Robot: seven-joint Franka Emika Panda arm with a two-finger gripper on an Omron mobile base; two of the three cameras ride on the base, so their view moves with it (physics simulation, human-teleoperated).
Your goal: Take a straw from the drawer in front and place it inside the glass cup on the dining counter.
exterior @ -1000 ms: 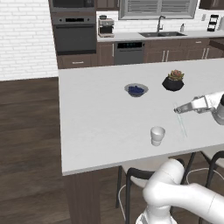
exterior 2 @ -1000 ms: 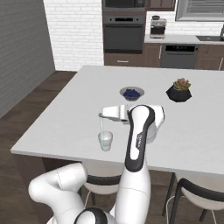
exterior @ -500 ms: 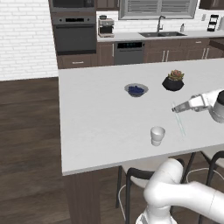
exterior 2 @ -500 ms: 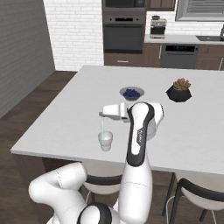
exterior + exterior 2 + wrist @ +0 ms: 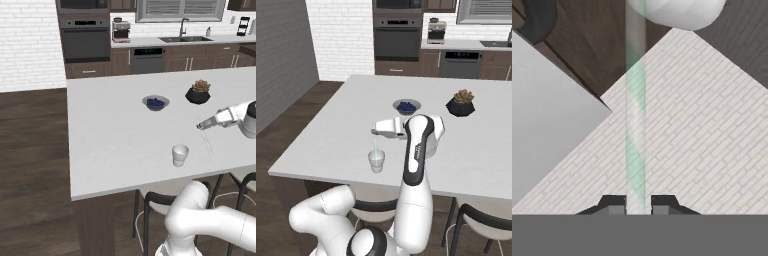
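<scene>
Thin translucent pale-green straw [image 5: 375, 143] hanging straight down from the gripper [image 5: 375, 132] – jaws clamped on its top end, lower tip faint off to the side of the small frosted glass cup [image 5: 376, 160], smooth white dining counter [image 5: 331, 145], round blue-filled bowl [image 5: 406, 106], black plant pot [image 5: 461, 107] beyond – straw barely visible from the left.

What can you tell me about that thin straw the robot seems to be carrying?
The straw is a very thin, straight, pale greenish stick that looks translucent, like plastic. The gripper has its jaws shut on one end. It hangs down from them over the white dining counter, its lower end near the glass cup but not touching it.
</scene>
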